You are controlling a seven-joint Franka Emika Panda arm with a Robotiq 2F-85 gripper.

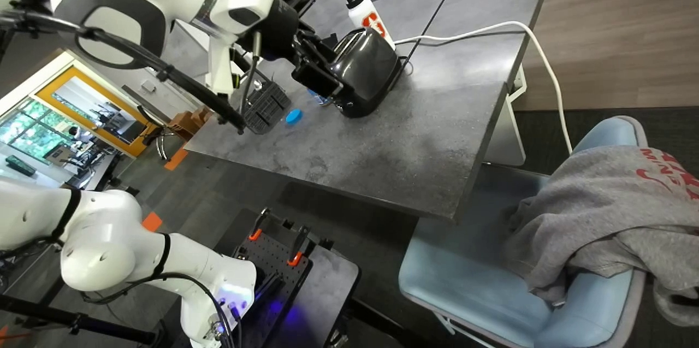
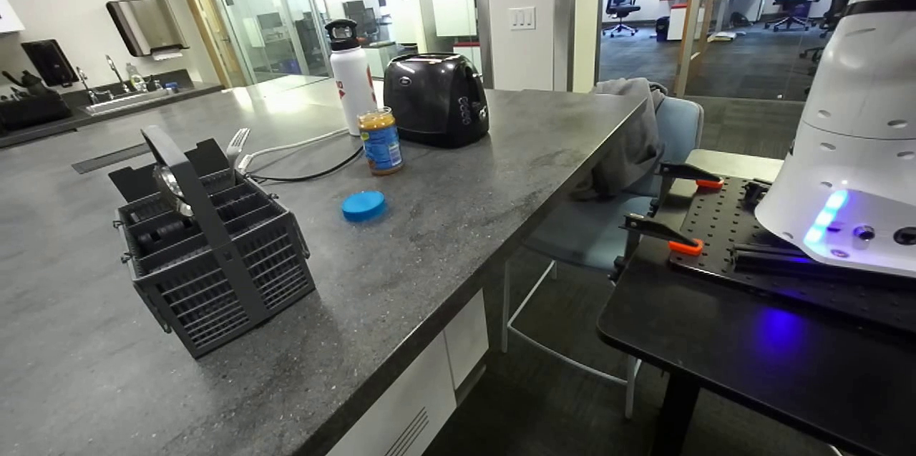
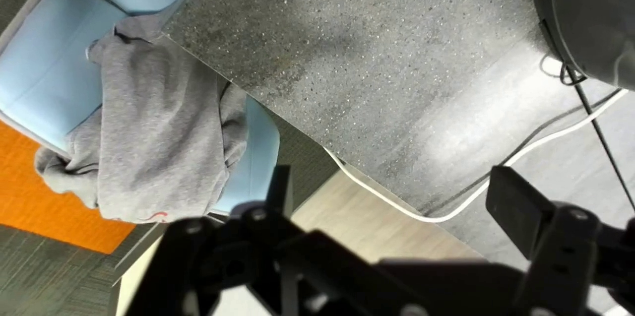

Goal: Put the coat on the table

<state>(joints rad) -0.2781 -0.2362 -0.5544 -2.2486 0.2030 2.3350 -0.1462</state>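
Coat lies draped over the blue chair; hand spread wide, fingers apart.

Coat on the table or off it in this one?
Off: the coat is draped over the chair beside the table, as all three views show.

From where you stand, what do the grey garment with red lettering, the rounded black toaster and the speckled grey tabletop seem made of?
Grey garment: matt fabric, perhaps cotton knit, judging by its soft folds.
Black toaster: glossy plastic or coated metal; its smooth reflections leave that open.
Speckled tabletop: likely stone or composite, satin-finished, showing pale flecks and diffuse glare.
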